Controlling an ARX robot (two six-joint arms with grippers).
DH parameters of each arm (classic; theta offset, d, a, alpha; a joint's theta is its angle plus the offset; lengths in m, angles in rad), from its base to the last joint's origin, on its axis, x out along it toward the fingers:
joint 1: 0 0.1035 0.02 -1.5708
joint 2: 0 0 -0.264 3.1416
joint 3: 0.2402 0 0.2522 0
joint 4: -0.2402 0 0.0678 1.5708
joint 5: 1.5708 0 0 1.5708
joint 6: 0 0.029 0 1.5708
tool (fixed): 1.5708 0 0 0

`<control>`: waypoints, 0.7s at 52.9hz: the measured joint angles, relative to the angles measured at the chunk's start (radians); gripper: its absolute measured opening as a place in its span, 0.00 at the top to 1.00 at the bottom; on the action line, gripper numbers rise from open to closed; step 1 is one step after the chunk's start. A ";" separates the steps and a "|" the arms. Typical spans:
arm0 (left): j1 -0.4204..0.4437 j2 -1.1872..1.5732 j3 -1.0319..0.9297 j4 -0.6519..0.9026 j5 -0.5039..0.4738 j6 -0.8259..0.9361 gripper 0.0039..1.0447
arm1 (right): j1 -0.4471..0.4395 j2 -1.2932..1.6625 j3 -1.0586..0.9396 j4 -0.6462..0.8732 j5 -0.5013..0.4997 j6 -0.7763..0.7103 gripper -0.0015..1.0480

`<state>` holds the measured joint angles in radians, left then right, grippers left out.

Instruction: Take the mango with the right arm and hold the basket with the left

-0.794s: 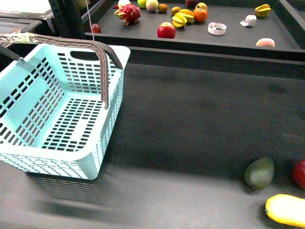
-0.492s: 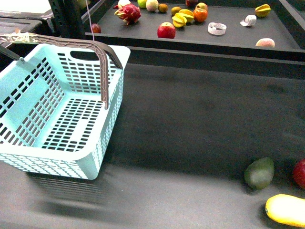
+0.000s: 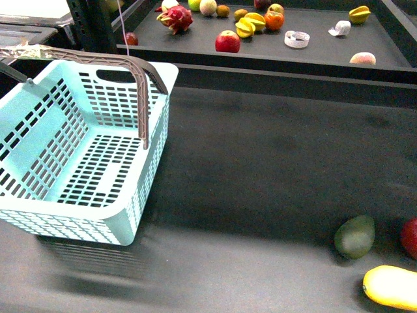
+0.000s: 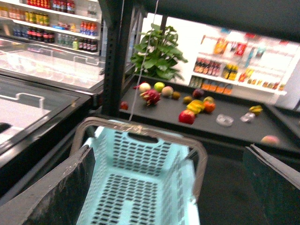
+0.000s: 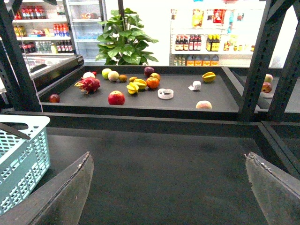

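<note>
Two pincers are seen spread wide and empty; the left gripper (image 4: 167, 150) is pointed at the basket (image 3: 65, 222); the right gripper (image 5: 167, 157) is best lowered squarely across the mango (image 3: 391, 287), found at the near right, so that the other fruit (image 3: 355, 236) close by is not nudged.

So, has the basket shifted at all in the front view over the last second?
No. The basket has not moved: its far right corner lines up with the same spot on the shelf ledge as before.
</note>
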<state>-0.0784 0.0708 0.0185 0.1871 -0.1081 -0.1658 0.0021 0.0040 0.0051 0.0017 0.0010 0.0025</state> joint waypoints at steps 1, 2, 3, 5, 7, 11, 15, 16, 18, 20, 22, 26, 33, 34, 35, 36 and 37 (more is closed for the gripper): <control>-0.015 0.031 0.000 0.032 -0.008 -0.026 0.05 | 0.000 0.000 0.000 0.000 0.000 0.000 0.08; -0.029 0.068 0.001 0.063 -0.015 -0.051 0.05 | 0.000 0.000 0.000 0.000 0.000 0.000 0.08; -0.040 0.108 0.002 0.094 -0.022 -0.077 0.05 | 0.000 0.000 0.000 0.000 0.000 0.000 0.08; -0.055 0.201 0.002 0.160 -0.024 -0.113 0.05 | 0.000 0.000 0.000 0.000 0.000 0.000 0.08; -0.062 0.299 0.003 0.230 -0.025 -0.151 0.05 | 0.000 0.000 0.000 0.000 0.000 0.000 0.08; -0.074 0.509 0.018 0.360 -0.042 -0.219 0.05 | 0.000 0.000 0.000 0.000 0.000 0.000 0.08; -0.085 0.711 0.055 0.489 -0.046 -0.267 0.05 | 0.000 0.000 0.000 0.000 0.000 0.000 0.08; -0.086 0.759 0.067 0.517 -0.047 -0.282 0.05 | 0.000 0.000 0.000 0.000 0.000 0.000 0.08; -0.089 0.858 0.096 0.570 -0.047 -0.299 0.05 | 0.000 0.000 0.000 0.000 0.000 0.000 0.08; -0.090 0.951 0.124 0.616 -0.038 -0.327 0.05 | 0.000 0.000 0.000 0.000 0.000 0.000 0.08; -0.092 1.035 0.152 0.652 -0.036 -0.349 0.05 | 0.000 0.000 0.000 0.000 0.000 0.000 0.08; -0.094 1.188 0.209 0.708 -0.019 -0.397 0.05 | 0.000 0.000 0.000 0.000 0.000 0.000 0.08; -0.092 1.416 0.308 0.760 -0.005 -0.488 0.05 | 0.000 0.000 0.000 0.000 0.000 0.000 0.08; -0.092 1.442 0.322 0.765 -0.005 -0.495 0.05 | 0.000 0.000 0.000 0.000 0.000 0.000 0.08; -0.092 1.480 0.340 0.777 -0.003 -0.507 0.05 | 0.000 0.000 0.000 0.000 0.000 0.000 0.08; -0.092 1.514 0.358 0.788 0.005 -0.521 0.05 | 0.000 0.000 0.000 0.000 0.000 0.000 0.08; -0.092 1.543 0.378 0.792 0.010 -0.532 0.05 | 0.000 0.000 0.000 0.000 0.000 0.000 0.08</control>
<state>-0.1703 1.6138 0.3962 0.9791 -0.0986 -0.6979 0.0021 0.0040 0.0051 0.0017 0.0010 0.0025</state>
